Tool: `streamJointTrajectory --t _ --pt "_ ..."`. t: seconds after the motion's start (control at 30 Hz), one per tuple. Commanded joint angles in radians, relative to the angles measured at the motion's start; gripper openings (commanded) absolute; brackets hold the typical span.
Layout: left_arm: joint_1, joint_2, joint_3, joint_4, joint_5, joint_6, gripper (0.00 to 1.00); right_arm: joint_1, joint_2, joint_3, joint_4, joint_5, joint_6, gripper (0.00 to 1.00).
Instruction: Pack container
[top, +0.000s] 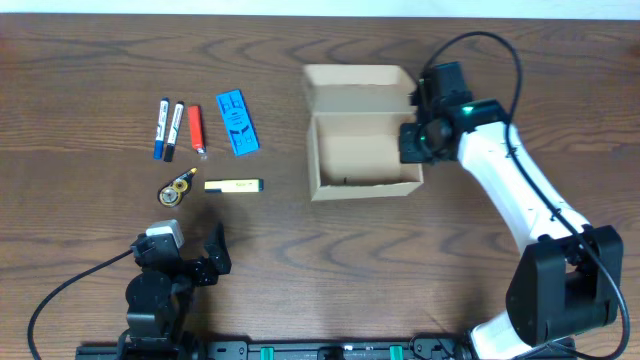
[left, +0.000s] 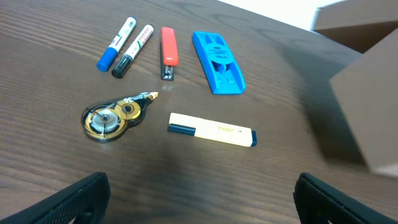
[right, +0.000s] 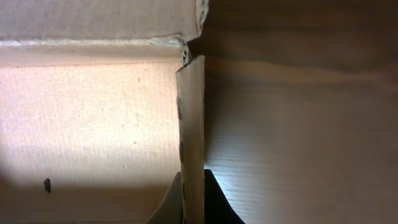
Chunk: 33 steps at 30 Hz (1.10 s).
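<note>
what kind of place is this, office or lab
Likely a robot test bench: a wood-grain table, markers and a stapler laid out in a row, and an open cardboard box gripped by the right gripper.

container (right: 93, 112) wall edge-on, right claw (right: 191, 194) pinching it

Left claw (left: 199, 186) gapes wide; right claw (right: 193, 196) pinches the container (top: 365, 187) wall.

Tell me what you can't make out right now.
Right claw: overhead, its own wrist covers the tips.
Box: left wrist view, blurred and cut off by the right edge.
Highlighter print: too small to read in both views that show it.
</note>
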Motion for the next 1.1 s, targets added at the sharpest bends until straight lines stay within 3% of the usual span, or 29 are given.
streamJointTrajectory --t 0.0,0.23,0.63,1.0,1.03,1.07 --pt "0.005 -0.006 -0.018 0.002 -0.007 -0.011 0.95 0.053 -0.023 0.015 0.030 0.045 -0.083 0.01" --pt "0.005 -0.006 -0.018 0.002 -0.007 -0.011 0.95 0.095 0.003 0.033 0.099 0.079 -0.046 0.01" --pt "0.005 -0.006 -0.018 0.002 -0.007 -0.011 0.95 0.118 0.206 0.251 -0.056 0.079 0.110 0.01" --pt "0.005 -0.006 -0.018 0.002 -0.007 -0.011 0.95 0.138 0.247 0.262 -0.064 0.129 0.197 0.01" --pt "0.005 -0.006 -0.018 0.002 -0.007 -0.011 0.95 0.139 0.247 0.262 -0.065 0.131 0.197 0.09" --pt "0.005 -0.006 -0.018 0.002 -0.007 -0.011 0.95 0.141 0.247 0.262 -0.064 0.131 0.197 0.27"
